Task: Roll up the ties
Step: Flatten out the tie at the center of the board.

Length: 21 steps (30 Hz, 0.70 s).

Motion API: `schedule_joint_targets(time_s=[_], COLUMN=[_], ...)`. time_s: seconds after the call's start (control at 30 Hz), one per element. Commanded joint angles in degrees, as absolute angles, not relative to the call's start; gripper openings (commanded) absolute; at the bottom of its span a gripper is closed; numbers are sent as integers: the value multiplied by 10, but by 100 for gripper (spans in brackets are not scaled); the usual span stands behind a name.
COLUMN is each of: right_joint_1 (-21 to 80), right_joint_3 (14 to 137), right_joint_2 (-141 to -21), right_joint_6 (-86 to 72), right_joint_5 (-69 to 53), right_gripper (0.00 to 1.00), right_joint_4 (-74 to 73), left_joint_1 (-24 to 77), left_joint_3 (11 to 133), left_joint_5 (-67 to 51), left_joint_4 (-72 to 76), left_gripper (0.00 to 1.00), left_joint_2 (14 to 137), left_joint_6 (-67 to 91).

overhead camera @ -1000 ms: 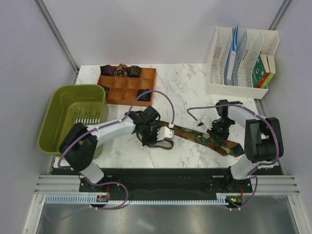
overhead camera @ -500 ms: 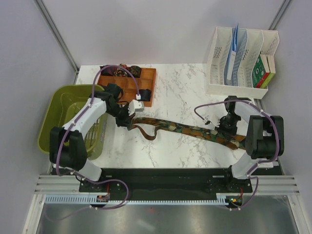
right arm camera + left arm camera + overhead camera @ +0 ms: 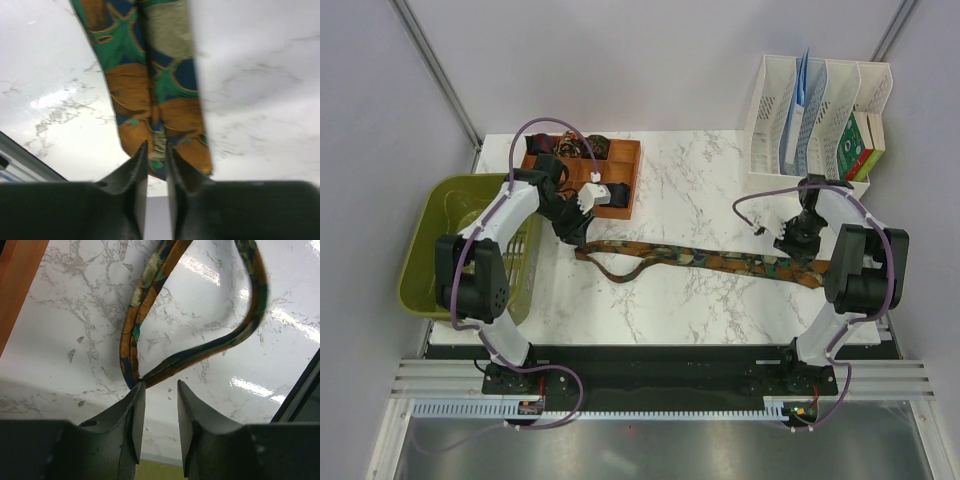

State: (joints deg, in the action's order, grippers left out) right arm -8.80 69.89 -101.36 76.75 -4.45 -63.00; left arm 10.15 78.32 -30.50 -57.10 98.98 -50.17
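The patterned tie [image 3: 720, 263] is lying flat and stretched across the marble table [image 3: 700, 190], from just below the wooden tray [image 3: 632, 170] on the left almost to the right edge, and no part of it is rolled yet. The left gripper [image 3: 160, 387] is hovering at the narrow end, where the fabric is making a loose loop. Its fingers are standing clearly apart with bare table between them, and the folded tip is only touching the point of one finger, so it is holding nothing. The right gripper [image 3: 156, 147] is sitting at the wide end with its fingers almost together, and fabric is showing between the tips, but I judge that it has let go of the tie there. Several rolled ties [image 3: 596, 148] are sitting in the tray compartments, so part of the work is done. For this one, the whole rolling and the placing are remaining.
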Motion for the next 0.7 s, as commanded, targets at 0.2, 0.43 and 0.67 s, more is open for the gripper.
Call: schedule_joint_targets(time_s=[0.2,0.43,0.67], right_joint_1=[-69,41,147], right_joint_3=[821,816,851], right_joint_2=[-992,-1008,-1080], right_joint_6=[712,554,367], right_joint_5=[-136,-225,-346], right_gripper=[69,59,62], right_joint_4=[-678,-622,-499], left_joint_1=[106,222,311], left_joint_3=[800,653,552], left_joint_5=[-403,-414,-289], left_joint_4=[-577,-568,-408], left_gripper=[64,60,62], left_joint_2=[939,822,838], left_joint_6=[-477,-636,-581])
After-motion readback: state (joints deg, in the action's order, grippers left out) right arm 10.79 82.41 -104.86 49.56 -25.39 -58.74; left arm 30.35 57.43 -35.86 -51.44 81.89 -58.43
